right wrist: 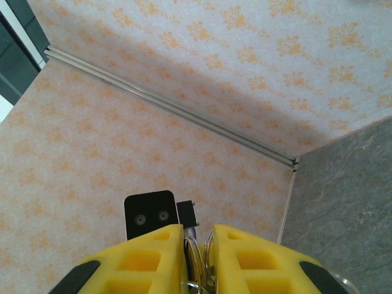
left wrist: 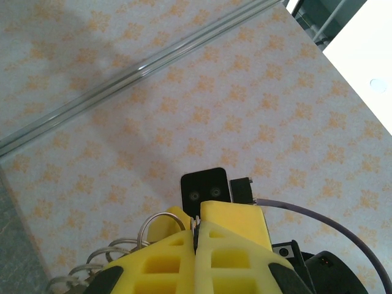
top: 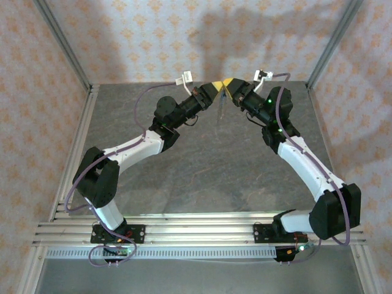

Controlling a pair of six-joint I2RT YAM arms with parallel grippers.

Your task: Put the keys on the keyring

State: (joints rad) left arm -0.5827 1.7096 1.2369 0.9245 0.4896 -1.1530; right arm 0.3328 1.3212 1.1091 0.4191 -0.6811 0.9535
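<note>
Both arms are raised over the back middle of the table, fingertips almost meeting. My left gripper [top: 215, 89] [left wrist: 197, 215] is shut on a thin metal loop of the keyring [left wrist: 149, 222]. More pale wire loops spill out to the left of its fingers. My right gripper [top: 230, 84] [right wrist: 198, 237] faces it with a narrow gap between its jaws. Loops of the keyring [right wrist: 200, 257] stand in that gap, leaning on both pads. A thin strand [top: 219, 113] hangs below the two grippers. The keys are small and hard to make out there.
The grey table [top: 202, 165] lies far below both grippers. Patterned walls close the back and sides, with metal corner posts [top: 61, 43]. A black plate [left wrist: 204, 191] of the opposite arm sits just beyond the left fingertips.
</note>
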